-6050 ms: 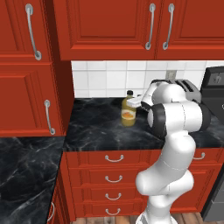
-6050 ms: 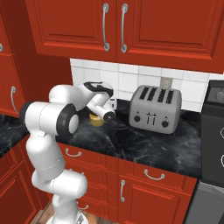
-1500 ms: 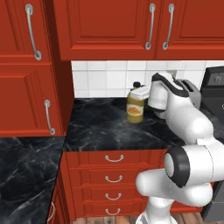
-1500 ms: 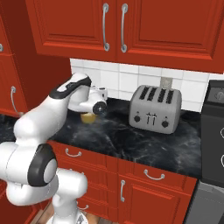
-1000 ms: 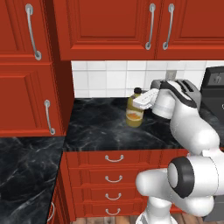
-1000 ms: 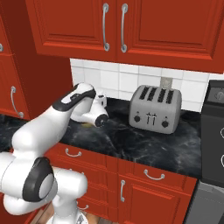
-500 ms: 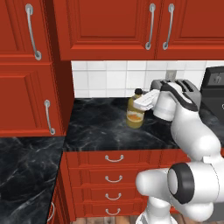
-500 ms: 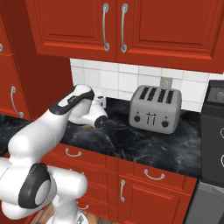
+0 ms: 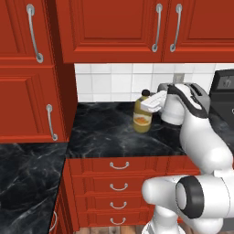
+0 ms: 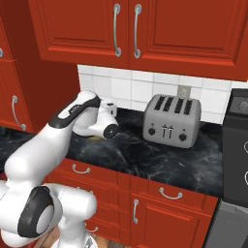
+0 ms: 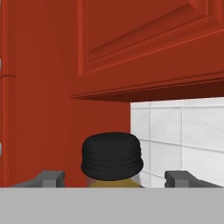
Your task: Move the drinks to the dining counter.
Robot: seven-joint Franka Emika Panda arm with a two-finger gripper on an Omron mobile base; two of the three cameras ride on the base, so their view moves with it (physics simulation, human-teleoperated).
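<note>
Over 1.5 s the end effector [image 11: 112, 180] has risen slightly with the juice bottle [image 9: 142, 114], its jaws spread wide, holding the body below the cap [image 11: 112, 156]. The bottle looks rigid, light and smooth: keep gripping the body below the cap.

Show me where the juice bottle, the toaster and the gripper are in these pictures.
juice bottle [image 9: 142, 119]: left base view, on its pale label.
toaster [image 10: 171, 121]: right base view, on its silver front face.
gripper [image 11: 114, 178]: hand view, midway between the two fingertips, at the bottle's neck.
</note>
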